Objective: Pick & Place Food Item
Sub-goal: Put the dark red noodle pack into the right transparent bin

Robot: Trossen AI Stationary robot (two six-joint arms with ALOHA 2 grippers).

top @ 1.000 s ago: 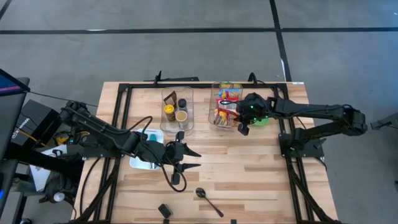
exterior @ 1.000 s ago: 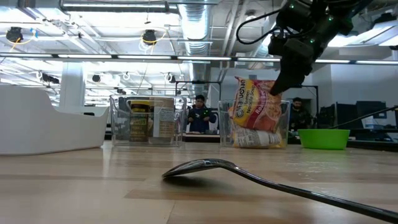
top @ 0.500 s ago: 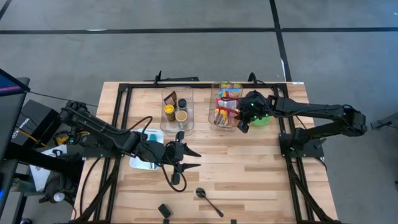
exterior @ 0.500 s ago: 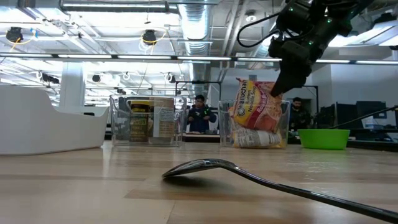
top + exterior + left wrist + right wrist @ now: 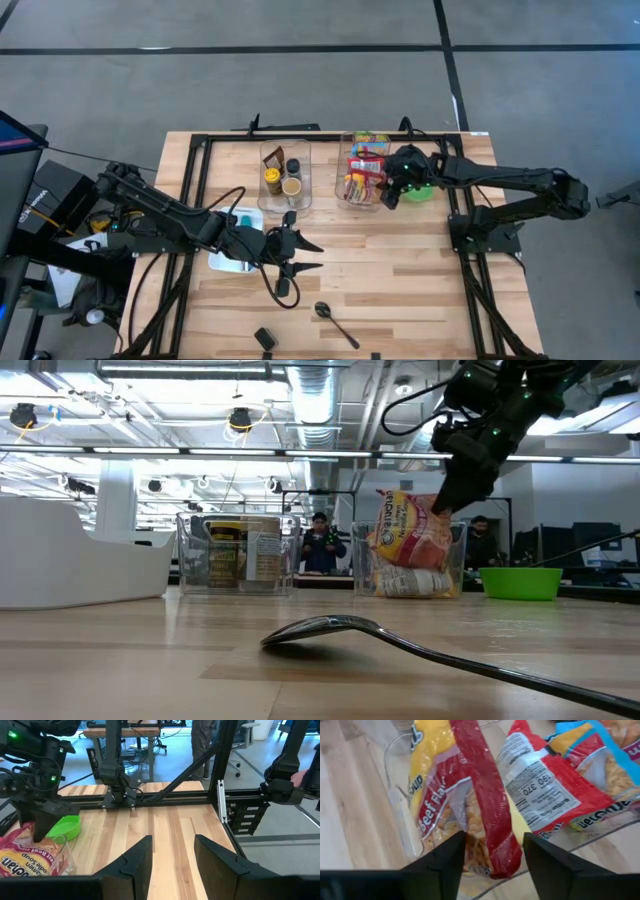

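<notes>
The right pincer (image 5: pixel 391 192) is positioned over the right-hand clear bin (image 5: pixel 362 185) at the far side of the tabletop (image 5: pixel 400 270), and in the right wrist view its two fingers (image 5: pixel 445 857) are seen spread on either side of the upright edge of a noodle packet (image 5: pixel 470 800), having just opened to let go of it. The packet (image 5: pixel 408 530) is kept standing on edge among other packets in the bin, so its top seam is offered upward; this is probably why the release is made from above, with the fingers straddling the seam. Whether the pads still touch the wrapper cannot be told. A green bowl (image 5: pixel 420 190) sits just to the right of the bin, and the bin, not the bowl, is judged the destination for the packet. The left pincer (image 5: pixel 300 254) is held open and empty near the middle of the tabletop, well apart from the bin, apparently parked to leave the work area free. A second clear bin (image 5: pixel 285 175) holding jars stands to the left, and a spoon (image 5: pixel 335 320) lies at the near edge.
</notes>
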